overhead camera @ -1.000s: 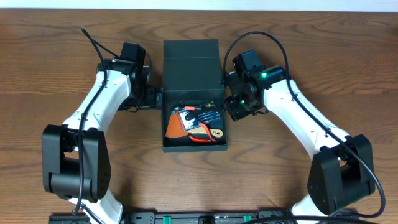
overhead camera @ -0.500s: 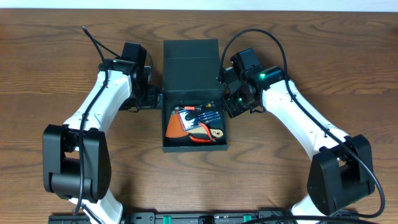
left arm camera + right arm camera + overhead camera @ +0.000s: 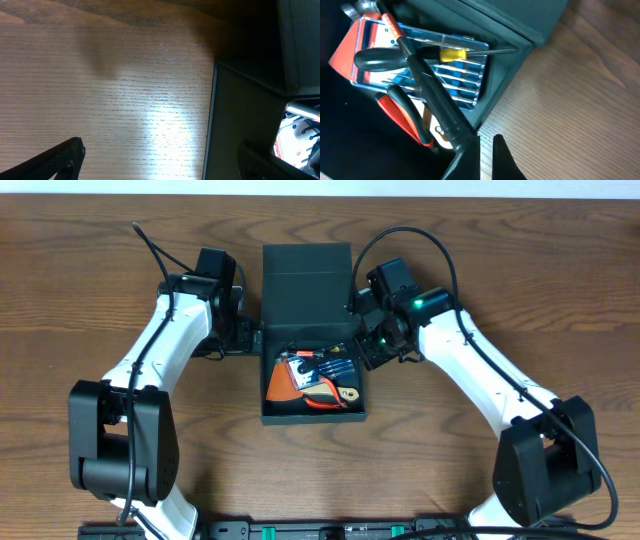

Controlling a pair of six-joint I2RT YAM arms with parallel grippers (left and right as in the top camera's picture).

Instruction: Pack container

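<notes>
The dark teal container stands at the table's middle, its lid folded open to the far side. Inside lie a blue screwdriver set, an orange piece and red-handled pliers. My left gripper is open wide at the box's left wall; in the left wrist view that wall lies between its fingers. My right gripper is at the right wall. In the right wrist view its fingers are nearly together at the wall's rim, with nothing seen between them.
Bare wooden table lies on the left and right of the box. A yellow-collared screwdriver lies across the blue set in the right wrist view.
My right gripper has shifted slightly toward the far left, closer against the box's right wall. The left arm and the box have not moved.
</notes>
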